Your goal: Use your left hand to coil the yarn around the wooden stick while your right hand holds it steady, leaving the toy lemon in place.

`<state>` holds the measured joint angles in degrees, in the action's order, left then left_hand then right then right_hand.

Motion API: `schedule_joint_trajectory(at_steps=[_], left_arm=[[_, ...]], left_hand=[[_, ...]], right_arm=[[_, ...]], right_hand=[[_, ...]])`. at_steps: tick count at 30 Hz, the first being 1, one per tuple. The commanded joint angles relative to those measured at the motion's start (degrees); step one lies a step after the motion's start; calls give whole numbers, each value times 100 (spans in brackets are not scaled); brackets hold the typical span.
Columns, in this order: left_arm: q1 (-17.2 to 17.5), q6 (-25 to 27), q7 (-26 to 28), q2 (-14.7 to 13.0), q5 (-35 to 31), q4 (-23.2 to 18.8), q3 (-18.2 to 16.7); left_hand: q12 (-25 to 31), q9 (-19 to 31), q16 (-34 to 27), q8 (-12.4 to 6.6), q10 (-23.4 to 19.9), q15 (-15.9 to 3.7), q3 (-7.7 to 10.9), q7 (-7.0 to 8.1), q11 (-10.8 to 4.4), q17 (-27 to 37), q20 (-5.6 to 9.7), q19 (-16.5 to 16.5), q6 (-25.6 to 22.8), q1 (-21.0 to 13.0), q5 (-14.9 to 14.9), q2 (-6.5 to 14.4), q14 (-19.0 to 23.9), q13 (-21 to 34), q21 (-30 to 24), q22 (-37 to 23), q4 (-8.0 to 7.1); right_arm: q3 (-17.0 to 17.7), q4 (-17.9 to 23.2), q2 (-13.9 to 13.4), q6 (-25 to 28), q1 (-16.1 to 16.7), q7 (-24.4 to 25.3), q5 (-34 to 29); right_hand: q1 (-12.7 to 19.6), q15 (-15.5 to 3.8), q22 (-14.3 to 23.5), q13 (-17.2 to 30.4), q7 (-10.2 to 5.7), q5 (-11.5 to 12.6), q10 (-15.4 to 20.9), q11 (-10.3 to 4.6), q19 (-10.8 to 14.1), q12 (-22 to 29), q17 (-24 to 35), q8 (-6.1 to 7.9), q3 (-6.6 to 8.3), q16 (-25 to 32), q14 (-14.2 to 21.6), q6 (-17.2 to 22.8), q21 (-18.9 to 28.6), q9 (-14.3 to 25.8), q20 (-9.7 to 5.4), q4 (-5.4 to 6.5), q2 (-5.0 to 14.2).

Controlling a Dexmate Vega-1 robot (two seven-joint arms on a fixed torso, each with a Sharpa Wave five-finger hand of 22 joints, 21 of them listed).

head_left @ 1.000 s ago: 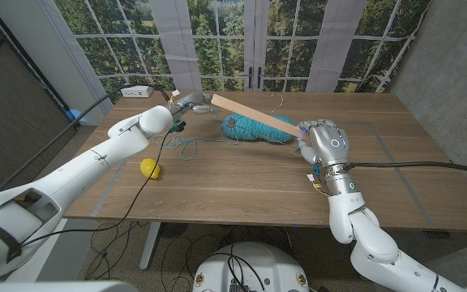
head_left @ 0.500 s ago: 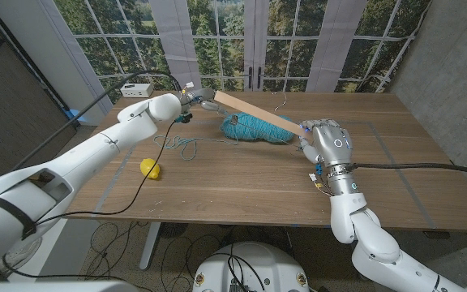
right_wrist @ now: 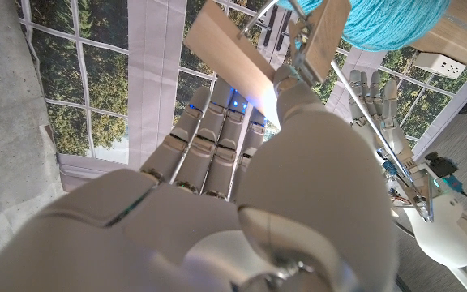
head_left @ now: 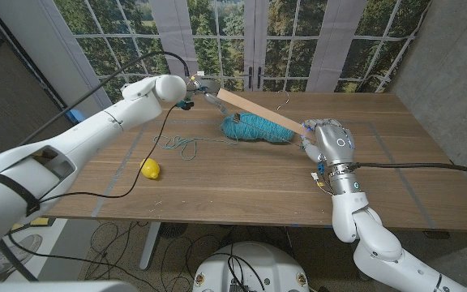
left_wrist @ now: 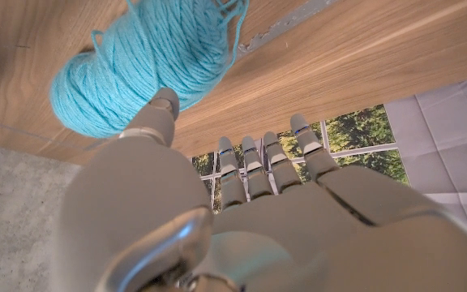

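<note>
The wooden stick (head_left: 262, 113) slants over the table, and my right hand (head_left: 328, 142) grips its near end. That grip also shows in the right wrist view, with the stick (right_wrist: 233, 61) between thumb and fingers. Under the stick lies the teal yarn ball (head_left: 254, 128) (left_wrist: 148, 61) (right_wrist: 392, 18). A loose strand of yarn (head_left: 181, 144) curls on the table to its left. My left hand (head_left: 202, 88) hovers at the stick's far end with its fingers (left_wrist: 262, 166) straight and apart, holding nothing. The yellow toy lemon (head_left: 150, 169) sits at the front left.
A black cable hangs from my left arm across the table's left side (head_left: 148, 154). Grey tape lines (head_left: 396, 174) mark the tabletop. A white power strip (right_wrist: 452, 69) lies at the table's far edge. Windows stand behind the table.
My left hand has shifted slightly and turned a little at the stick's far end. The right hand, stick, yarn and lemon have stayed put.
</note>
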<state>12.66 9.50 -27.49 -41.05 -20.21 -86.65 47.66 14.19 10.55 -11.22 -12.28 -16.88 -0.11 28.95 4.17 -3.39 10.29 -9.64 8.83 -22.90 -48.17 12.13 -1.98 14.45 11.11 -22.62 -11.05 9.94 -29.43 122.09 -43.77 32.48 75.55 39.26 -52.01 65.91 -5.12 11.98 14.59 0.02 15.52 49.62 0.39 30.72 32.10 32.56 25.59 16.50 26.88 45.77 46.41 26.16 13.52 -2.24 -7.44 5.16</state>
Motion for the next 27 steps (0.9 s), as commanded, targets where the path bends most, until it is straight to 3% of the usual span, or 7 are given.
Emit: schedule_joint_trajectory(at_steps=[1, 6, 13, 17, 27], left_arm=[[-541, 241, -858, 105, -667, -2, 384], [-622, 197, -951, 199, -905, 74, 515], [-815, 66, -1312, 405, -1091, 338, 741], [-846, 13, -1333, 482, -1185, 458, 807], [-937, -186, -1366, 680, -1179, 800, 881]], left_hand=[[-8, 14, 1, -21, -85, -75, -35, 39, -143, 15, 39, 16, -156, -250, 38, 63, -25, 29, 32, -35, -9], [-89, 17, 13, 108, 45, -95, -78, 109, -204, 15, 50, -12, 103, -457, 3, 112, -82, 32, 55, -36, -16], [-127, 20, 26, 149, 111, -93, -155, 141, -216, 14, 67, -47, 231, -529, -19, 89, -141, 35, 78, -36, -37], [-80, 21, 15, 132, -28, -126, -202, 187, -301, 13, 86, -47, 217, -586, -33, 71, -131, 40, 84, -35, -39], [98, 40, -30, -5, -552, -180, -382, 223, -309, 17, 101, -47, -160, -711, -60, 83, -59, 90, 108, -37, -103]], right_arm=[[23, -34, -11, -29, -15, 33, 87], [27, -24, -27, -28, -15, 38, 91], [23, -27, -31, -18, -27, 32, 94], [24, -24, -38, -11, -29, 19, 99], [21, -56, -45, -21, -80, -15, 125]], right_hand=[[322, -692, 7, 826, -426, 60, 352, -291, 11, 51, 23, 403, 24, -37, 67, 895, 49, 672, 17, 32, 362], [321, -689, 4, 814, -427, 66, 357, -293, 3, 48, 42, 408, 16, -56, 74, 886, 66, 661, 15, 35, 363], [323, -688, 2, 813, -427, 73, 354, -299, 1, 50, 59, 415, 10, -83, 77, 890, 86, 646, 18, 34, 363], [323, -689, 0, 811, -426, 78, 356, -291, -1, 51, 66, 421, 8, -98, 83, 890, 97, 640, 20, 35, 364], [314, -689, -6, 796, -429, 89, 370, -283, -13, 54, 94, 434, -8, -140, 113, 884, 132, 619, 19, 41, 360]])
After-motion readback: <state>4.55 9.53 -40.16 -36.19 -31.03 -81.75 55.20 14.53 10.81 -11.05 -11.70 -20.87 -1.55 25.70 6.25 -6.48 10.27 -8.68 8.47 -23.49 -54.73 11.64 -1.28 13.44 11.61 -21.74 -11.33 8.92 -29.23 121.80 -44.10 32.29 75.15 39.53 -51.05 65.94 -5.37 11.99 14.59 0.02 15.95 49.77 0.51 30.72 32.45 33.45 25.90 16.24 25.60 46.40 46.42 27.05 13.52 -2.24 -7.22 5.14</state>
